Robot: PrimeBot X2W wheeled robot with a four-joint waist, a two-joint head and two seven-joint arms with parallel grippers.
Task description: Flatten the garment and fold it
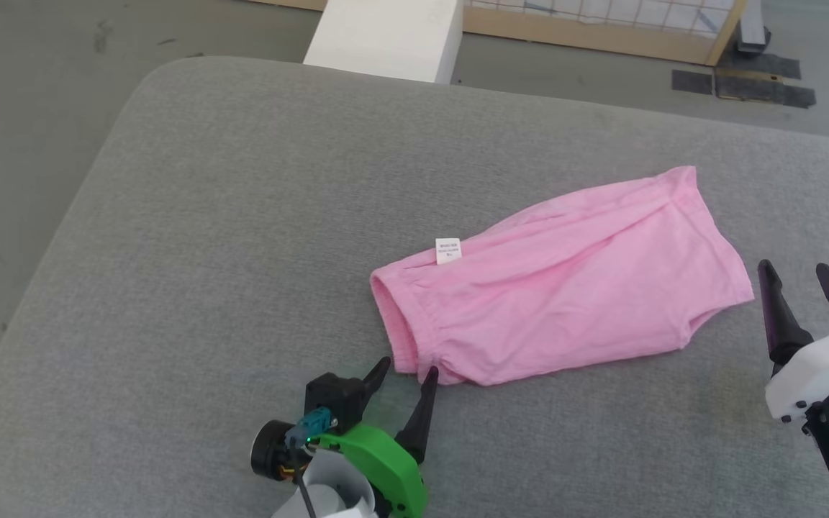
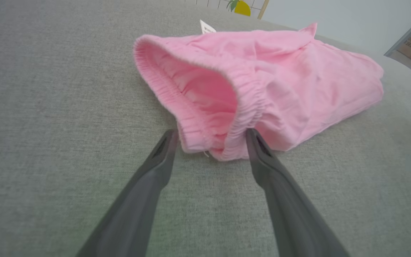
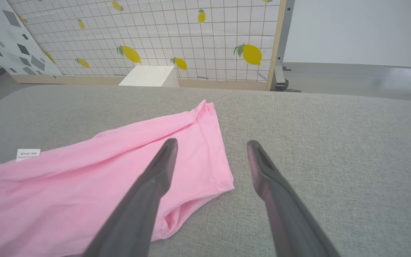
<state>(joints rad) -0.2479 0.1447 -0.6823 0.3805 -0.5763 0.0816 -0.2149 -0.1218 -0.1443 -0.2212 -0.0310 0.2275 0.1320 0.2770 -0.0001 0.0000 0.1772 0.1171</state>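
Left hand (image 1: 409, 365) gaped open, empty, straddling the waistband (image 2: 243, 96) corner of the garment (image 1: 565, 288); closing might have pinched one layer only, bunching it. Right hand (image 1: 792, 266) hung open, empty

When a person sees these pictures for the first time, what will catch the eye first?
The pink shorts stand out, lying across the middle of the grey cushioned surface, with a small white label at the waistband. The left gripper is open with its fingertips on either side of the waistband's near corner, and the right gripper is open near the leg hem.
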